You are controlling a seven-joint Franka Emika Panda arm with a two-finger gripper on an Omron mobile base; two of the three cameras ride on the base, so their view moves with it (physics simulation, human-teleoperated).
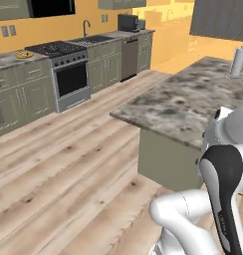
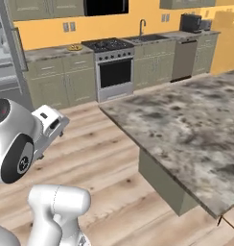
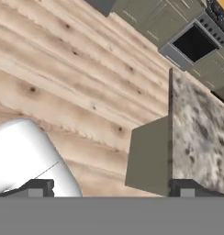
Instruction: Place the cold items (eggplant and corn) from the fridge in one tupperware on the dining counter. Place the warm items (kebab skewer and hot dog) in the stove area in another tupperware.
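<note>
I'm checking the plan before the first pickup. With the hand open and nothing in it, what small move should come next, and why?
Probably drive the base toward the stove side. The hand is open and empty, looking down at bare floor beside the island counter. A plate with something on it sits on the back counter left of the stove; what it holds is too small to tell.
</note>
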